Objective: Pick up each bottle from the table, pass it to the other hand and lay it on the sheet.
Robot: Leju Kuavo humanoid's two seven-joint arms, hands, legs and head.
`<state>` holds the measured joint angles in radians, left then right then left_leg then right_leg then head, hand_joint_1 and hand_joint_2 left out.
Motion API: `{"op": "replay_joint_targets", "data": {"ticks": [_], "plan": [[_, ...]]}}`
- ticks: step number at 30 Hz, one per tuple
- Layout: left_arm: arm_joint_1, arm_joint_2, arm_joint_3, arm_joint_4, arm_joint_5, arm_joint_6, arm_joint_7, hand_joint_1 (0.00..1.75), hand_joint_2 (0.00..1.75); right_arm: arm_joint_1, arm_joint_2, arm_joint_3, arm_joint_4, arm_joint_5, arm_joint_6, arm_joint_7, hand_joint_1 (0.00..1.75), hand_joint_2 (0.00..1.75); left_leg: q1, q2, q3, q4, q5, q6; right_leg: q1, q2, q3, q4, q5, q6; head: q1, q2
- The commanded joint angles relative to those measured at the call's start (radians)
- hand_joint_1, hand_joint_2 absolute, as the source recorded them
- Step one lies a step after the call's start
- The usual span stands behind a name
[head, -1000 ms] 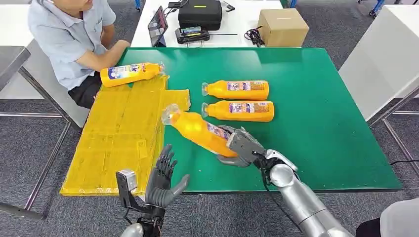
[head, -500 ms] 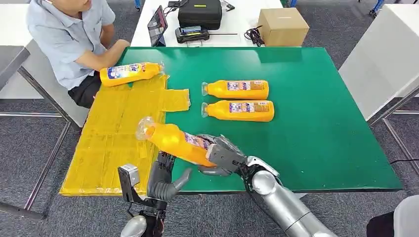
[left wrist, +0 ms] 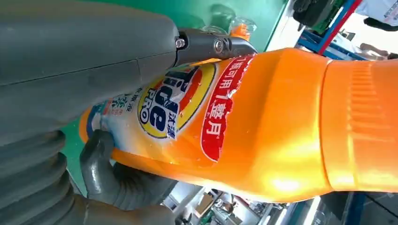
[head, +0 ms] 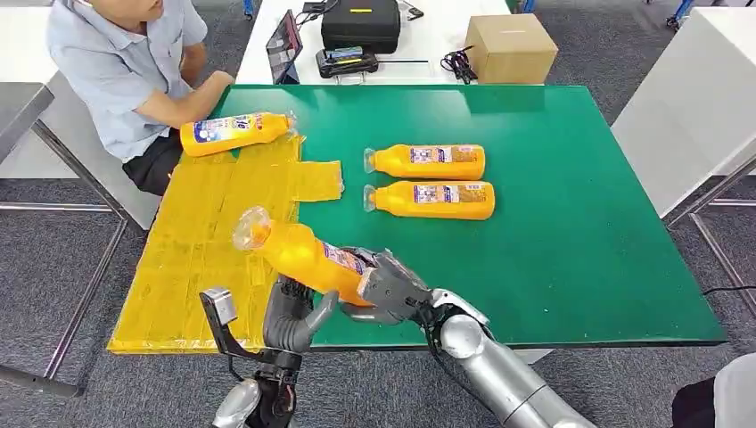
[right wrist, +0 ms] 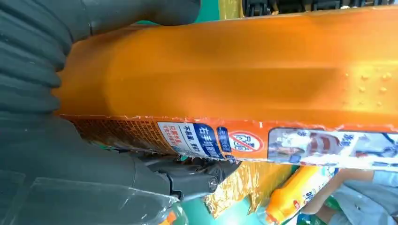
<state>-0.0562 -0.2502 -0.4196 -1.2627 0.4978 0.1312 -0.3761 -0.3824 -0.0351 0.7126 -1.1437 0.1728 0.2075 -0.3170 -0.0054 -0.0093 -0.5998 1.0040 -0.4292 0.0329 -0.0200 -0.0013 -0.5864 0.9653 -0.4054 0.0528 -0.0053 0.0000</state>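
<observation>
In the head view, lower centre, the right hand [head: 390,287] gripped the bottle [head: 299,251] above the table's [head: 571,223] near edge. The left wrist view showed the left hand [left wrist: 89,93] still open beside it. Mid-handover, judging by this; next, the left should close on the bottle, before the right lets go.

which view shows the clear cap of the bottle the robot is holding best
The head view: the held bottle shows whole, its clear cap raised over the yellow sheet. The left wrist view shows its front label and orange body; the right wrist view shows its back label.
</observation>
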Motion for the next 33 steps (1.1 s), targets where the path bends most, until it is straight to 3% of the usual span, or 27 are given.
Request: {"op": "replay_joint_targets", "data": {"ticks": [1,13,14,15,19,28,29,32,33], "plan": [[-0.023,0.005,0.011,-0.009,0.014,-0.037,-0.005,0.00,1.75,-0.053,0.017,0.075,0.104,-0.007,0.015,-0.022,1.75,1.75,0.001,0.002,0.002,0.000,-0.001,-0.001,0.001,0.001,0.002,0.000,0.000,-0.002,0.000,0.000],[-0.022,0.005,0.007,-0.013,0.009,-0.043,-0.010,0.00,1.75,-0.052,0.021,0.073,0.106,-0.011,0.014,-0.026,1.75,1.75,0.001,0.001,0.002,0.000,-0.001,-0.001,0.001,0.001,0.002,0.000,-0.001,-0.002,0.000,0.000],[-0.022,0.006,0.005,-0.016,0.008,-0.045,-0.012,0.30,1.75,-0.053,0.022,0.073,0.107,-0.014,0.018,-0.027,1.75,1.75,0.001,0.002,0.004,0.001,-0.002,-0.002,0.002,0.001,0.004,0.000,-0.001,-0.003,0.000,0.000],[-0.021,0.007,0.001,-0.021,0.009,-0.057,-0.017,1.75,1.75,-0.056,0.023,0.074,0.113,-0.022,0.030,-0.030,1.75,1.75,0.001,0.001,0.002,0.000,-0.001,-0.001,0.001,0.000,0.002,0.000,0.000,-0.002,0.000,0.000],[-0.017,0.013,-0.012,-0.031,0.009,-0.094,-0.024,1.69,1.75,-0.072,0.026,0.090,0.135,-0.029,0.054,-0.037,1.75,1.75,0.001,0.002,0.003,0.001,-0.002,-0.002,0.002,0.002,0.003,0.000,-0.001,-0.003,0.000,0.000],[-0.023,0.009,-0.003,-0.025,-0.021,-0.090,-0.053,1.75,1.75,-0.076,0.033,0.109,0.118,-0.047,0.064,-0.050,1.75,1.75,0.001,0.002,0.003,0.000,-0.002,-0.002,0.001,0.001,0.003,0.000,-0.001,-0.002,0.000,0.000],[-0.023,0.008,-0.002,-0.026,-0.021,-0.090,-0.052,1.75,1.75,-0.074,0.034,0.105,0.120,-0.051,0.063,-0.048,1.59,1.75,0.002,0.002,0.004,0.001,-0.003,-0.003,0.002,0.002,0.004,0.001,-0.002,-0.003,0.000,0.000],[-0.023,0.007,-0.001,-0.028,-0.021,-0.089,-0.052,1.75,1.75,-0.074,0.035,0.104,0.123,-0.053,0.061,-0.047,1.59,1.75,0.001,0.001,0.003,0.000,-0.002,-0.002,0.001,0.001,0.003,0.000,-0.001,-0.002,0.000,0.000],[-0.023,0.007,-0.001,-0.028,-0.021,-0.089,-0.052,1.75,1.75,-0.074,0.035,0.104,0.123,-0.053,0.061,-0.047,1.43,1.75,0.001,0.001,0.002,0.000,-0.001,-0.001,0.001,0.000,0.002,0.000,-0.001,-0.001,0.000,0.000]]}}
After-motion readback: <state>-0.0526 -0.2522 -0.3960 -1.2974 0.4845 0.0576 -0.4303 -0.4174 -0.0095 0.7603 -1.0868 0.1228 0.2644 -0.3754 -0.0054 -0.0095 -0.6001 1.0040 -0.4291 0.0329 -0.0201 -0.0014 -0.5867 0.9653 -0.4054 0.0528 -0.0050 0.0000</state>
